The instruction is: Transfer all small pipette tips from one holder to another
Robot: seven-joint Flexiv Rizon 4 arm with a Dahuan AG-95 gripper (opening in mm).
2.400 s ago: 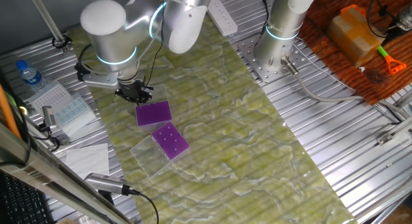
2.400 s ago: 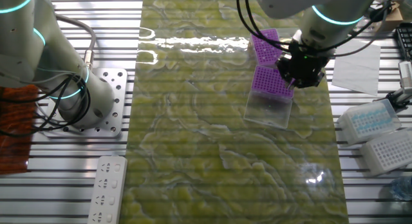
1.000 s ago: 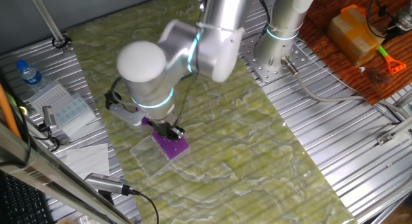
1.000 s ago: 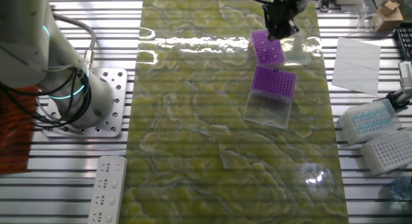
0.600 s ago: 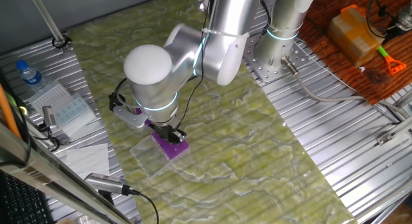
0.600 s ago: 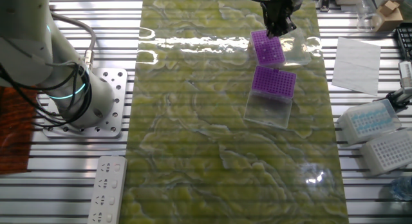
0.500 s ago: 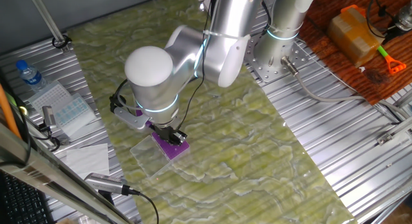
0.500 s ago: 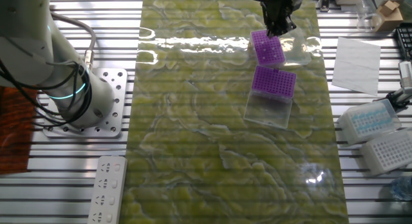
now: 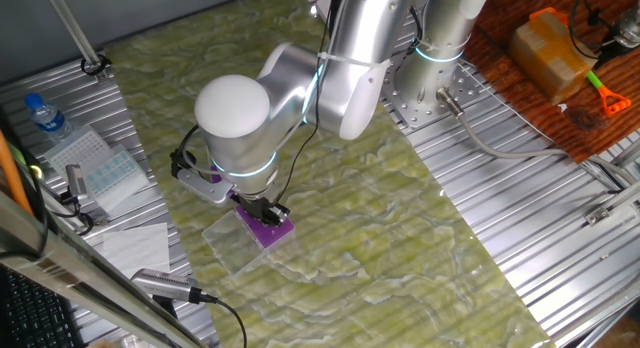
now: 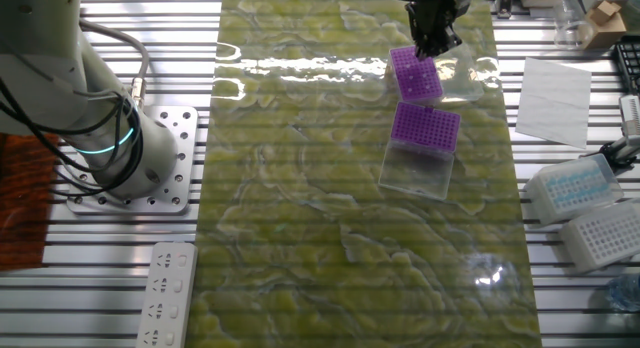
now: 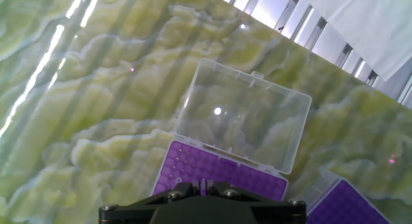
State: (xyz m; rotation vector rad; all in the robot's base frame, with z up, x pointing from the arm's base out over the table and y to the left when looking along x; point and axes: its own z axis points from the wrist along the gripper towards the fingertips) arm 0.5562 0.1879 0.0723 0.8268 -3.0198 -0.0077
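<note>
Two purple tip racks lie on the green marbled mat. My gripper (image 10: pixel 436 43) hangs low over the far rack (image 10: pixel 415 78), seen as the rack (image 9: pixel 272 231) under the arm in one fixed view. In the hand view my gripper (image 11: pixel 203 184) is just above this rack (image 11: pixel 219 174). Its jaws stand close together on a thin pale small pipette tip (image 11: pixel 202 181). The other rack (image 10: pixel 425 126) lies apart and shows at the hand view's corner (image 11: pixel 351 201). Tips in the racks are too small to make out.
Each rack has an open clear lid: one (image 11: pixel 241 114) beyond the rack under my gripper, one (image 10: pixel 417 170) by the other rack. Spare tip boxes (image 10: pixel 580 188), white paper (image 10: pixel 555 98) and a water bottle (image 9: pixel 45 116) lie off the mat. A second arm's base (image 10: pixel 110 153) stands beside the mat.
My gripper has moved from the other rack to this one. Over the last second it has only settled slightly lower.
</note>
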